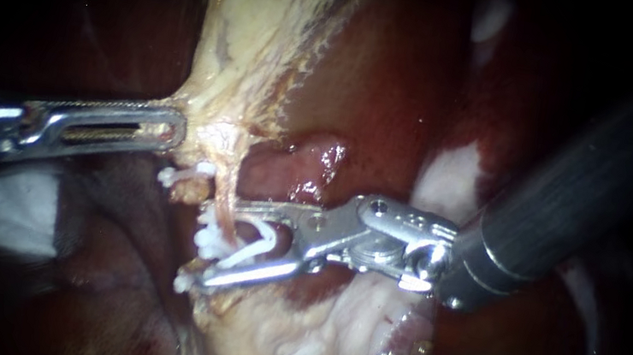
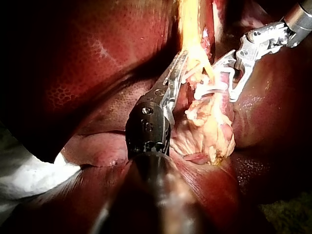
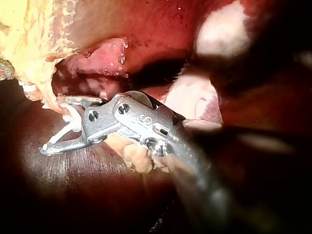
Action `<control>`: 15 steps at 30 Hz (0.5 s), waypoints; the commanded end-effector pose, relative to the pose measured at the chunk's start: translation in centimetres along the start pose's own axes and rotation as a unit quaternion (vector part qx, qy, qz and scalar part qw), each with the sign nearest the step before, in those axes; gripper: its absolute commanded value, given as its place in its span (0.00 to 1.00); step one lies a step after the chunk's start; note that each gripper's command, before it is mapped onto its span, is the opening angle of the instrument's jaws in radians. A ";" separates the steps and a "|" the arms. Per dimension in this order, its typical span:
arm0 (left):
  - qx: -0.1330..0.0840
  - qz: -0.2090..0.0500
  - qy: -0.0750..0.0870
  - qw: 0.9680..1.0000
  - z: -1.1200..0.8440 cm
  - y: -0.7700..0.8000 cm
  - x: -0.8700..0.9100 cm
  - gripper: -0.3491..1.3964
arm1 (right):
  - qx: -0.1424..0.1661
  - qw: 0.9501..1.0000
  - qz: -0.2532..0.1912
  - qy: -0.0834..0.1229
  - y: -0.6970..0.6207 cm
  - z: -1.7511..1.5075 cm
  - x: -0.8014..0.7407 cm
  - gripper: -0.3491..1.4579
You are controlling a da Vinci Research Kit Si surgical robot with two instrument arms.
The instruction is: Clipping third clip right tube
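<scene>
A thin pale tube [image 1: 226, 188] runs down from the yellowish gallbladder tissue [image 1: 260, 29]. White clips [image 1: 180, 175] sit on the tissue beside it, and further white clip ends show lower down. My right instrument [image 1: 220, 243] comes in from the right. Its jaws stand wide apart around the tube and carry a white clip [image 1: 263, 242] between them. In the left wrist view the right instrument [image 2: 219, 83] holds the clip [image 2: 212, 90] across the strand. My left instrument [image 1: 173, 130] is shut on the pale tissue just above the tube; its own view shows these jaws [image 2: 179, 66] on the yellow strand.
Dark red liver [image 1: 385, 85] surrounds the site. White gauze [image 1: 7, 206] lies below the left shaft. Fatty pale tissue [image 1: 280, 336] bulges under the right jaws. The right shaft [image 1: 574, 197] fills the upper right.
</scene>
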 end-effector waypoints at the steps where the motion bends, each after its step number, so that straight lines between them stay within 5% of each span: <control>1: 0.000 0.000 -0.001 1.000 0.02 0.00 0.01 0.00 | 0.000 1.000 -0.001 0.001 0.00 0.01 0.00 0.52; 15: -0.004 0.004 0.000 1.000 0.22 -0.07 0.18 0.00 | 0.007 0.999 0.011 0.031 0.01 0.00 0.16 0.51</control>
